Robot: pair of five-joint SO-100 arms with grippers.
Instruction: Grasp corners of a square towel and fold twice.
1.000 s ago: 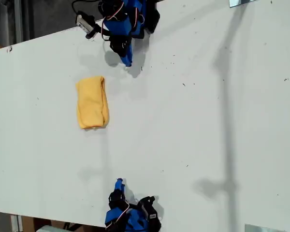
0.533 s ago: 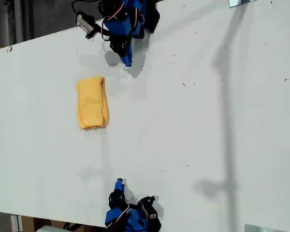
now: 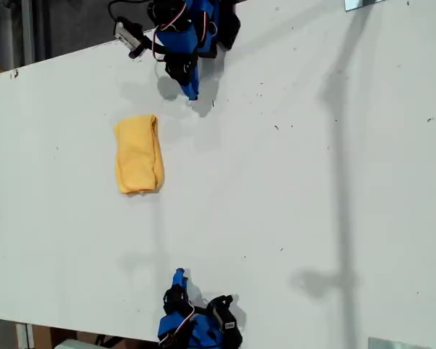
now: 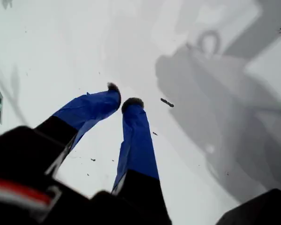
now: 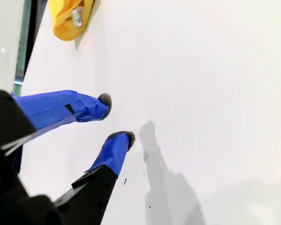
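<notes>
The yellow-orange towel [image 3: 138, 154] lies folded into a narrow oblong on the white table [image 3: 291, 189], toward the exterior view's left. No gripper touches it. The second wrist view shows one rounded end of the towel [image 5: 68, 18] with a small tag, well away from my second gripper [image 5: 116, 119], whose blue fingertips stand a little apart with only table between them. My first gripper [image 4: 122, 96] hangs over bare table with its tips nearly touching and nothing held. One arm [image 3: 189, 69] sits at the exterior view's top, another arm [image 3: 180, 291] at its bottom. I cannot tell which is which.
A table edge [image 5: 30, 42] runs close beside the towel in the second wrist view. Long shadows [image 3: 338, 145] cross the table at the exterior view's right. Cables and a small white part [image 3: 131, 33] lie by the top arm's base.
</notes>
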